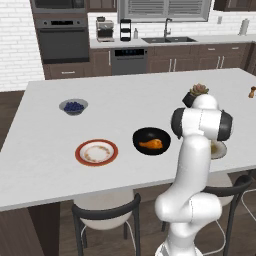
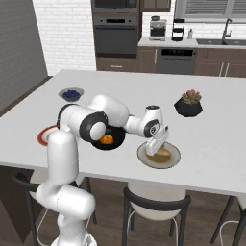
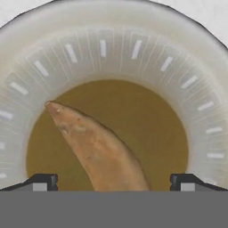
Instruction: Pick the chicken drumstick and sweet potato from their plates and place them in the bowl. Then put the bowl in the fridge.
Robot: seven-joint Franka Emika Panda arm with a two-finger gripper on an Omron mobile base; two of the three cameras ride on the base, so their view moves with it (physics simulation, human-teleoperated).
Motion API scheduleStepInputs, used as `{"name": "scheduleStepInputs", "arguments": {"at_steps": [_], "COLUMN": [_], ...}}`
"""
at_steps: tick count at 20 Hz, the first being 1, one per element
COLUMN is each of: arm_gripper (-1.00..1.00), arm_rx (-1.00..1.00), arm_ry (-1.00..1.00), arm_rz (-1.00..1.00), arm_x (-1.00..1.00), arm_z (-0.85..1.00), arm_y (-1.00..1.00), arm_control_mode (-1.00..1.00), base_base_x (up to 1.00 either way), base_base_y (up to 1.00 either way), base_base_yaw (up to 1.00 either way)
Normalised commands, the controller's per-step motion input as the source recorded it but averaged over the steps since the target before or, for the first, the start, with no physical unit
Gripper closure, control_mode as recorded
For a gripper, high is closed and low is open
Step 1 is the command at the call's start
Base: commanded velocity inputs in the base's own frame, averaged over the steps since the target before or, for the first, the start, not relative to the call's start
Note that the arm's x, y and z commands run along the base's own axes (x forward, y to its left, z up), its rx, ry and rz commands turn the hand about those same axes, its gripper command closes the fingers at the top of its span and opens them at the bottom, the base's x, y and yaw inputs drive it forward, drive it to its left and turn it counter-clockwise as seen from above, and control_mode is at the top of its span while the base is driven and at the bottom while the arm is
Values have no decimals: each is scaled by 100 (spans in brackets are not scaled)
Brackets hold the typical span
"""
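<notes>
Closest to the hand camera lies the sweet potato (image 3: 100,149), a tan-brown tapered lump resting on the brown centre of the pale grey plate (image 3: 111,49), its pointed end toward the upper left and its thick end running down between the fingers. The gripper (image 3: 113,181) is spread wide, one dark fingertip (image 3: 42,181) at the left and the other at the right, both clear of the sweet potato, with nothing held. In the left base view, reading from the left, a small bowl of blueberries (image 1: 73,106) sits on the white island counter (image 1: 130,92), then the white plate with the orange-red rim (image 1: 96,152), bare on top, then the black bowl (image 1: 151,140) with the orange chicken drumstick (image 1: 152,144) inside it. Just right of the bowl the white arm (image 1: 192,165) rises and covers most of the grey plate. Behind it stands a dark pot with a succulent (image 1: 196,94). In the right base view the gripper (image 2: 157,148) hangs tilted low over the grey plate (image 2: 159,156), near the front edge of the counter, with the black bowl (image 2: 108,139) partly hidden behind the arm's elbow to the left.
</notes>
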Motion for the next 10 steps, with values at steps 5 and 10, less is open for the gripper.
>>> {"name": "scheduleStepInputs", "arguments": {"at_steps": [5, 10], "arm_gripper": [-100, -100], "arm_rx": [1, 5], "arm_ry": [0, 0], "arm_rz": [0, 2], "arm_x": [4, 0], "arm_z": [-20, -9], "arm_y": [0, 0], "arm_control_mode": [-100, -100], "base_base_x": [0, 0], "base_base_y": [0, 0], "base_base_yaw": [0, 0]}}
